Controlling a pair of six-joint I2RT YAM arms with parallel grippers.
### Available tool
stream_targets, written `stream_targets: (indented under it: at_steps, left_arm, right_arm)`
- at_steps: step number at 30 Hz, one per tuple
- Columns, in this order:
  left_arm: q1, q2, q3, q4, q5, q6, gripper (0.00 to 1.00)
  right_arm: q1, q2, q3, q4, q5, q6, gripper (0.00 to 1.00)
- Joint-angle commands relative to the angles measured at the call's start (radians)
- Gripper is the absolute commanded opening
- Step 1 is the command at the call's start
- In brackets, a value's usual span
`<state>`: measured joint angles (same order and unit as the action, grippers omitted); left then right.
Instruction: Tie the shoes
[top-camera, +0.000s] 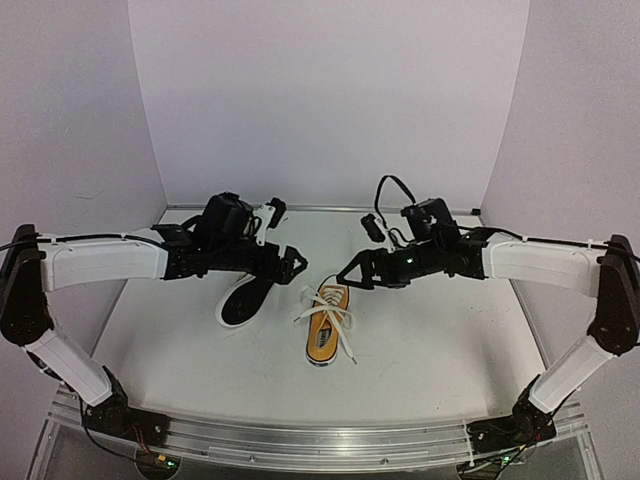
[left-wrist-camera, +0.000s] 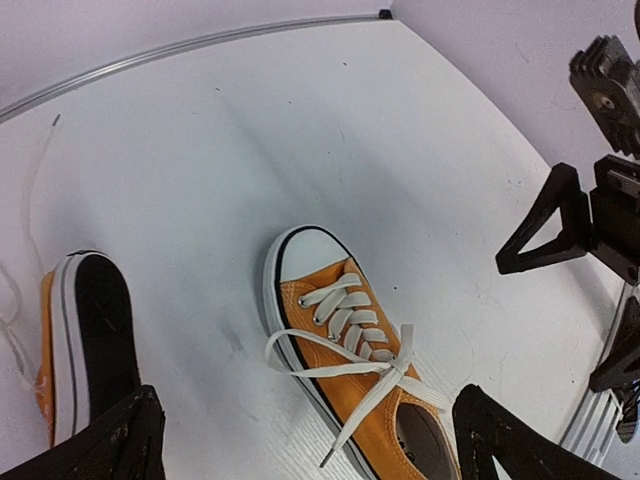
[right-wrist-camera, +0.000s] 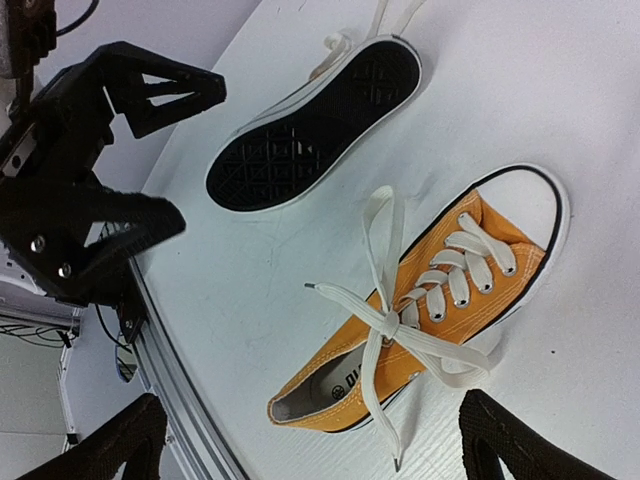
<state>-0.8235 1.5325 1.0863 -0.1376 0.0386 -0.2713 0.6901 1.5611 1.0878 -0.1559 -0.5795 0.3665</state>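
Note:
The orange sneaker (top-camera: 328, 326) stands upright mid-table, toe away from the arm bases. Its white laces are knotted in a bow (right-wrist-camera: 385, 322) with two loops and two loose ends; the left wrist view shows it too (left-wrist-camera: 398, 365). The other shoe (top-camera: 245, 296) lies on its side to the left, black sole (right-wrist-camera: 315, 125) showing, with its laces (left-wrist-camera: 30, 200) trailing loose behind it. My left gripper (top-camera: 295, 266) hovers open and empty above the gap between the shoes. My right gripper (top-camera: 350, 274) hovers open and empty just behind the orange sneaker. The two grippers face each other.
A white table top with purple-white walls at the back and both sides. An aluminium rail (top-camera: 320, 440) runs along the near edge. A black cable (top-camera: 385, 195) loops above the right wrist. The back edge of the table (left-wrist-camera: 200, 42) has a metal strip.

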Motion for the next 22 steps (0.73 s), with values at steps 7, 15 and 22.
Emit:
stream_targets:
  at_steps: [7, 15, 22]
  left_arm:
    - [0.434, -0.227, -0.092, -0.148, 0.060, -0.165, 1.00]
    - [0.466, -0.299, -0.207, -0.170, -0.021, -0.208, 1.00]
    - [0.466, -0.269, -0.215, -0.149, -0.012, -0.249, 1.00]
  right_arm:
    - [-0.160, -0.281, -0.143, -0.003, 0.240, 0.017, 0.98]
    - [-0.205, -0.289, -0.303, 0.045, 0.229, 0.079, 0.98]
    - [-0.205, -0.257, -0.290, 0.055, 0.210, 0.085, 0.98]
